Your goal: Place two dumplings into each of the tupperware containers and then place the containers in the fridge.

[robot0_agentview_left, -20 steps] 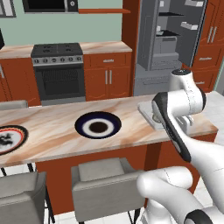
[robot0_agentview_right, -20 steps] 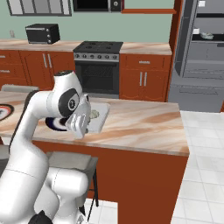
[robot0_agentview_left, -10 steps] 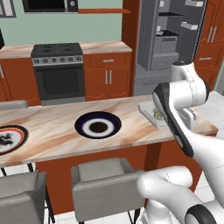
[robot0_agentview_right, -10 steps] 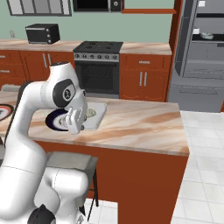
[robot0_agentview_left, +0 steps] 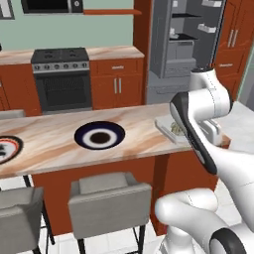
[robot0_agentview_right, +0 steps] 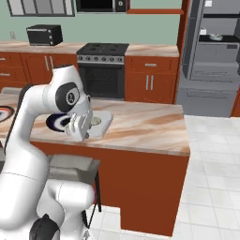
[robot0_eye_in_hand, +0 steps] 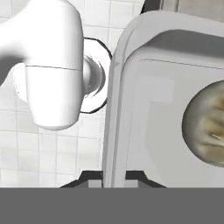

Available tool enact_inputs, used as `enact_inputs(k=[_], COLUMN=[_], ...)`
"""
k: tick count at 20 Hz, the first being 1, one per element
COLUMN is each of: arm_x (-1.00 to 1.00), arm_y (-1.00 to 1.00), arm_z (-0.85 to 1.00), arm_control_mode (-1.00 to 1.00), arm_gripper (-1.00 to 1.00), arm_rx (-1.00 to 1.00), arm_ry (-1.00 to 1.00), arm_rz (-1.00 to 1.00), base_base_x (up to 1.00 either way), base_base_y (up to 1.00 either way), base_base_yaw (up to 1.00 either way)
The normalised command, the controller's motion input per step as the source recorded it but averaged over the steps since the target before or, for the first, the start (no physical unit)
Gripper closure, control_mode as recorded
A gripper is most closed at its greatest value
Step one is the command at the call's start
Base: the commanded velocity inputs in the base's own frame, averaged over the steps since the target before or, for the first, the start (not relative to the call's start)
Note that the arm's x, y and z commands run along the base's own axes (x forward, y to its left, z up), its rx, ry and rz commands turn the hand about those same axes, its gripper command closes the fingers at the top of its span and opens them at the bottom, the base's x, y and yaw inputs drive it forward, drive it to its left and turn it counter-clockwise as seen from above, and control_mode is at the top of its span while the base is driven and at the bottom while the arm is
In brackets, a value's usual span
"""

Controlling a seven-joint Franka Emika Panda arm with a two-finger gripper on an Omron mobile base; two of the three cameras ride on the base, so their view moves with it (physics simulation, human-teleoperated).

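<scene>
Marbled island counter (robot0_agentview_left: 59,134) with dark-blue plate (robot0_agentview_left: 99,136), red-rimmed plate (robot0_agentview_left: 7,149), pale grey container (robot0_agentview_right: 101,123).

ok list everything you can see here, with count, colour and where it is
tupperware container: 1, pale grey, near the right end of the island counter, gripped by its rim
dumpling: at least 1, beige-grey, inside the container
plate: 1, dark blue with white ring and dark brown centre, mid counter
second plate: 1, red-and-black rim, left end of the counter
island counter: 1, marbled beige top, red-brown base
fridge: 1, grey, open, back right
oven: 1, black front, back wall
microwave: 1, dark, above the oven
toaster oven: 1, black, back counter
stools: 2, grey, in front of the island
gripper: 1, dark tips, shut on the container rim
</scene>
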Motion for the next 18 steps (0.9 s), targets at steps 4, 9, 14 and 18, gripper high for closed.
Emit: enact_inputs(k=[4,9,14,18], arm_x=[0.00,0.00,0.00,0.00], arm_y=[0.00,0.00,0.00,0.00], arm_z=[0.00,0.00,0.00,0.00], arm_control_mode=[1.00,1.00,1.00,1.00], arm_gripper=[1.00,1.00,1.00,1.00], arm_rx=[0.00,0.00,0.00,0.00], arm_ry=[0.00,0.00,0.00,0.00], arm_rz=[0.00,0.00,0.00,0.00], base_base_x=[-0.59,0.11,0.32,0.59], base_base_y=[-1.00,-1.00,-1.00,-1.00], base_base_yaw=[-0.02,-0.03,0.00,0.00])
